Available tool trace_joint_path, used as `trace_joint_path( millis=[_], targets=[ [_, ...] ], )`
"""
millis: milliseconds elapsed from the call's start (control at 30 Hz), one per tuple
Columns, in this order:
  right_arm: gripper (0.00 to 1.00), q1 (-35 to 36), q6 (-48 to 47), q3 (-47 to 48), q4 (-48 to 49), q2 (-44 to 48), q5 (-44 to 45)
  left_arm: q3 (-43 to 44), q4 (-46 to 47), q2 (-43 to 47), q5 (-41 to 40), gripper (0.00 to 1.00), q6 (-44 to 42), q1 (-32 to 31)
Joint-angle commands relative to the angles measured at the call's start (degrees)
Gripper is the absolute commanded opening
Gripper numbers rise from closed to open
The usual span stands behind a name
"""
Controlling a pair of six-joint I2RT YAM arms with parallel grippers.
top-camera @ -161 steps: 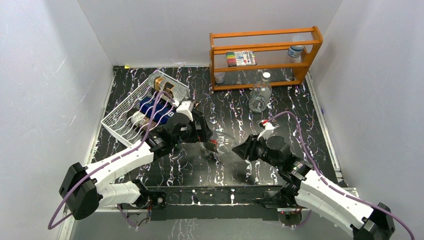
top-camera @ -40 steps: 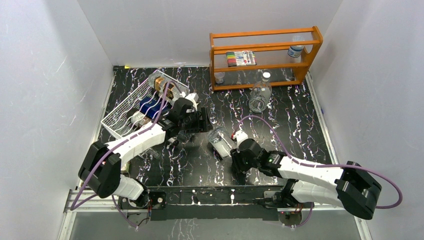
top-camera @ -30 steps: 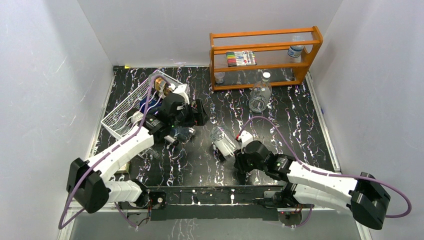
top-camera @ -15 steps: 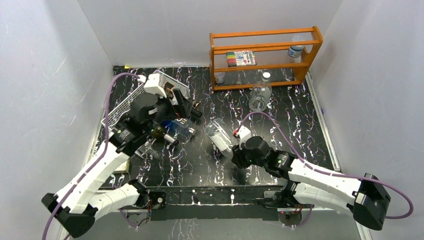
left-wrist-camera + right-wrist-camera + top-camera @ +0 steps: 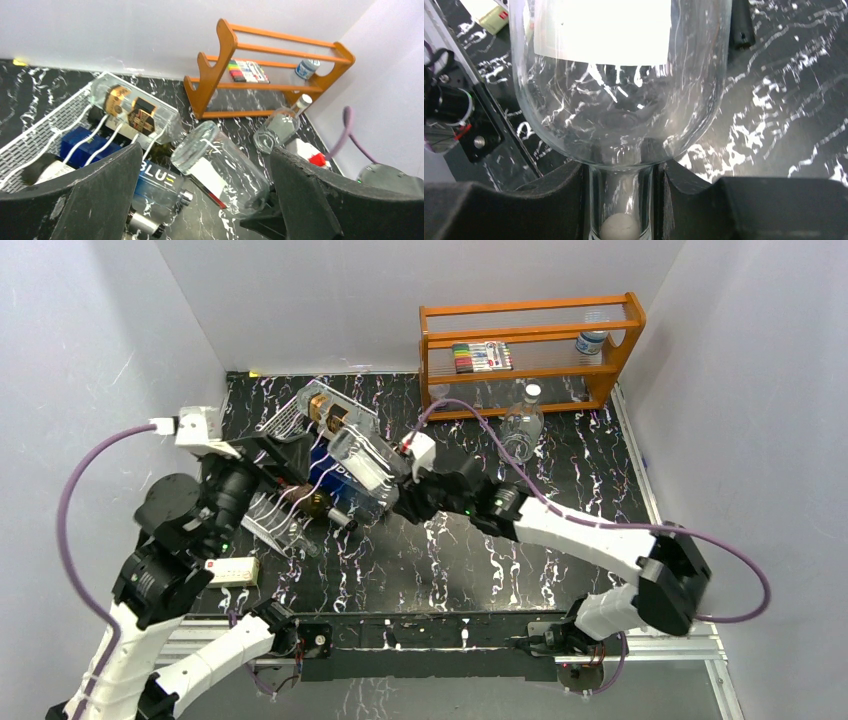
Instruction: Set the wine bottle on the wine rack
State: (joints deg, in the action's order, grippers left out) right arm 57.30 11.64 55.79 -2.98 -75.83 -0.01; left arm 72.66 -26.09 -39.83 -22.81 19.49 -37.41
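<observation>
Since half a second ago the left arm has pulled up and back to the left of the rack (image 5: 31,134), and the right arm has swung the wine bottle (image 5: 362,470) from mid-tabletop over to the rack's right end. Left of the rack and above it, the left fingers (image 5: 92,200) are spread wide with nothing between them, looking down across the rack. Within the rack's wires lie a gold-label bottle (image 5: 325,411) at the far end and a blue bottle (image 5: 156,178) nearer. The wine bottle is held off the tabletop (image 5: 450,572), tilted, its base toward the rack and just beside those two bottles; whether it touches the wires I cannot tell. The right fingers (image 5: 541,205), to the right of the rack, pinch its neck from both sides, the white stopper showing between them. Well right of the rack a spare clear bottle (image 5: 520,432) stands on the tabletop, and beyond it the orange shelf (image 5: 526,337) stands against the back wall.
</observation>
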Motion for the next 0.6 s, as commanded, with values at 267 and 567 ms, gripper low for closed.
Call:
trace_joint_path(
  millis=[267,567],
  targets=[
    [0.0,-1.2,-5.9,38.9,7.0,-23.3,-10.6,4.9,-3.0,5.8,-4.6,0.98,-5.1,-0.1],
    [0.0,-4.5,-6.4,59.0,-5.7,-39.8,-16.0,5.1,-4.1,5.5,-4.7,0.98,-4.7,-0.1]
  ],
)
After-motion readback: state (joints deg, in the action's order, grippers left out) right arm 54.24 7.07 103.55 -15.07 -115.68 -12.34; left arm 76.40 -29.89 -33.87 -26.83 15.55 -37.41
